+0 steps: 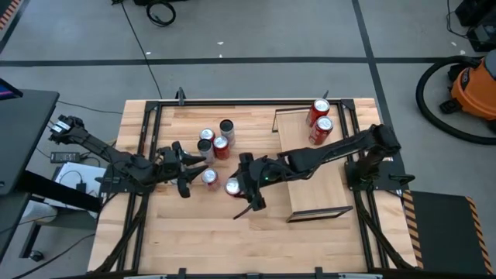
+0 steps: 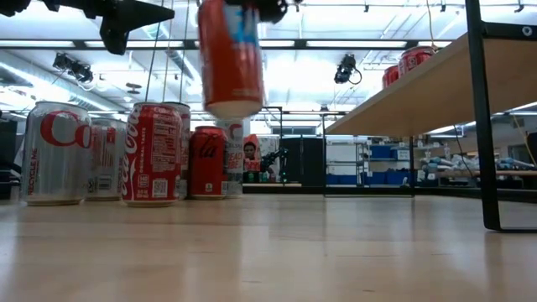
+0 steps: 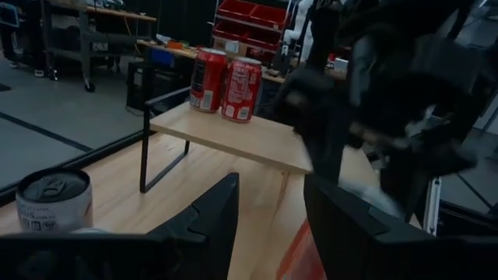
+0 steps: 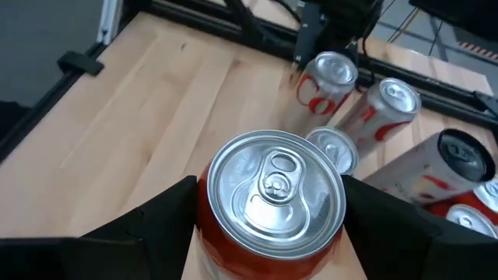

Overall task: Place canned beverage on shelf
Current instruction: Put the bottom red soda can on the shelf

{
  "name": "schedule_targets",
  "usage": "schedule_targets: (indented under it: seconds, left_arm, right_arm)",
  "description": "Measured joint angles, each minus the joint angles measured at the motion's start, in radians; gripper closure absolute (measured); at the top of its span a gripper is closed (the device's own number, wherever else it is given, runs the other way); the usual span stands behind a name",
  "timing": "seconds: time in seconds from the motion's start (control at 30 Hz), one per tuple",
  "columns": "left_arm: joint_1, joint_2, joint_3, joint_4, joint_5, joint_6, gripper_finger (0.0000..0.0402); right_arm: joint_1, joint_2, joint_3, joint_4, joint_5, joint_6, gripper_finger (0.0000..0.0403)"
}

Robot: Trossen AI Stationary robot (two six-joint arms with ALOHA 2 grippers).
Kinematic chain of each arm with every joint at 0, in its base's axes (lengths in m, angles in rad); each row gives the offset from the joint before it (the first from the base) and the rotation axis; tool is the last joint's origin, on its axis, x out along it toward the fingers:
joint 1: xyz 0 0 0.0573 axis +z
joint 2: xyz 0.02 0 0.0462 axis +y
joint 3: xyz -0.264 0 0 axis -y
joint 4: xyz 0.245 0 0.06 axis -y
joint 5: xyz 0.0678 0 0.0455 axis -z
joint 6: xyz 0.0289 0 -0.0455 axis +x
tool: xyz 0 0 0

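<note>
From my remote seat, nearest on the right wrist view was the red can (image 4: 272,194) I was carrying, its silver top up, the right gripper (image 1: 242,188) closed on its sides with a dark finger against each flank. On the low view that can (image 2: 230,57) hung clear of the tabletop (image 2: 268,252), upright and lifted above the standing cans. Looking down, it (image 1: 233,187) sat well to the left of the shelf (image 1: 310,167), over bare planks. The left gripper (image 1: 188,166) hovered to the left of it; its two fingers (image 3: 210,214) stood partly apart with nothing between them, and a silver can (image 3: 53,201) showed just off to one side. Farther back, a cluster of red and silver cans (image 1: 215,141) stood together on the table. Farthest, two red cans (image 1: 319,120) already stood upright, touching one another, at the far end of the shelf, which sat raised on thin dark legs (image 3: 144,152).
</note>
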Motion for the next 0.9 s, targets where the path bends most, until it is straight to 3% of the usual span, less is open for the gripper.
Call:
schedule_targets:
  seconds: [0.27, 0.5, 0.73, 0.9]
  left_arm:
    - [-0.001, 0.019, 0.000, -0.011, 0.002, -0.027, 0.0246]
    - [-0.003, 0.020, 0.000, -0.012, 0.003, -0.045, 0.0246]
    - [-0.003, 0.026, 0.000, -0.020, 0.003, -0.057, 0.0246]
    - [-0.002, 0.026, 0.000, -0.017, 0.003, -0.062, 0.0246]
  right_arm:
    - [0.008, -0.151, 0.001, -0.161, 0.034, 0.045, 0.0108]
    - [0.043, -0.285, -0.016, -0.271, 0.126, 0.085, 0.0108]
    - [0.074, -0.484, -0.196, -0.258, 0.242, 0.150, 0.0108]
    - [0.076, -0.645, -0.331, -0.244, 0.269, 0.216, 0.0107]
